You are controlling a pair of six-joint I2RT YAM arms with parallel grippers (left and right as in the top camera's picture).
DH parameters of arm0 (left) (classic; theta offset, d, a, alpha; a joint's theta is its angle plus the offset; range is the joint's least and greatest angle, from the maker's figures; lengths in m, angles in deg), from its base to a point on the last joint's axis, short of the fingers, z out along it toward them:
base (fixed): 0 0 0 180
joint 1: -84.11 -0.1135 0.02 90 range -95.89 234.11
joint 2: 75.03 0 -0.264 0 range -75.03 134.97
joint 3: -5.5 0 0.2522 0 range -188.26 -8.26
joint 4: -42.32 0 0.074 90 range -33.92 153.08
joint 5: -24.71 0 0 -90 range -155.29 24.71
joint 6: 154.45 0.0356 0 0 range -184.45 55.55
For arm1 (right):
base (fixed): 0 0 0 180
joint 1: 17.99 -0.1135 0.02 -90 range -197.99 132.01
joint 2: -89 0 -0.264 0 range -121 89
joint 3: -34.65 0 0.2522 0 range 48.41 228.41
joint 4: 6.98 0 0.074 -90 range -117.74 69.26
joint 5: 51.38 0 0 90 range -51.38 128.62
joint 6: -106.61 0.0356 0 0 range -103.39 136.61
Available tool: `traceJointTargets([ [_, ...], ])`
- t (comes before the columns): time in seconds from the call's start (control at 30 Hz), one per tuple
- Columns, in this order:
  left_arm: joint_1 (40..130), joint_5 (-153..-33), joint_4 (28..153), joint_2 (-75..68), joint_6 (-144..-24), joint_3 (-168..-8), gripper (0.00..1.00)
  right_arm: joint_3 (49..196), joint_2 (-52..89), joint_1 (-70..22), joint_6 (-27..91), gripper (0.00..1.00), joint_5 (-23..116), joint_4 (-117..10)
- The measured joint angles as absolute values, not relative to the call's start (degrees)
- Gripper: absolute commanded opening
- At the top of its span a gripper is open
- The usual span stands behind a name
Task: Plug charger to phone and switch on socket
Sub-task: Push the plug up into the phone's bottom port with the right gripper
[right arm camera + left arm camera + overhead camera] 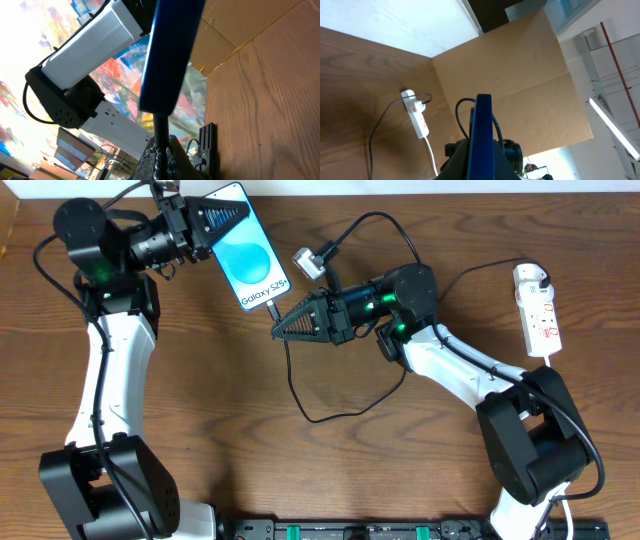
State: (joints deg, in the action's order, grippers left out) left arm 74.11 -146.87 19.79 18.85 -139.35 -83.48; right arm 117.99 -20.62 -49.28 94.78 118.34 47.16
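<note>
left gripper (232, 213): clamped shut on the top end of the phone (250, 252), one finger lying across the screen side.
phone: over the far-left area of the table (200, 400), between the two grippers. Screen faced up, lit blue-cyan, "Galaxy S25+" readable. Long axis was slanted, bottom end toward the right gripper (280, 330).
phone height: held well off the wood by the left gripper.
right gripper: closed on the plug end of the charger (292, 385), fingers aimed at the phone's bottom edge.
charger tip: met the phone's bottom edge. Right wrist view showed a black stem (159, 132) running straight from between the fingers up into the edge-on phone (172, 50). Couldn't tell whether it was fully seated.
cable run: thin black line dropped from the right gripper toward the near side, looped on the table, then curved back up under the right arm.
grey block (308, 262): the right arm's wrist camera sat just right of the phone, near the right gripper, with a black lead arcing off it over the right arm.
socket (538, 310): far right of the table, flat, well apart from the phone and both grippers. White plug sat in its far end and red switch marks showed. Switch position wasn't readable.
left wrist view: phone edge-on at centre, socket (417, 117) beyond it on the wood, thin black lead at its plug.
socket contact: neither gripper touched it.
</note>
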Motion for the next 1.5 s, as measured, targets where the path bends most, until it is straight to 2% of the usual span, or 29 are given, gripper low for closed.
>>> traceJointTargets([
  [1.5, 75.91, -148.92, 19.50, 18.85, -135.52, -83.48, 0.07, 117.73, -20.62, -49.60, 96.31, 0.01, 118.10, 47.16],
])
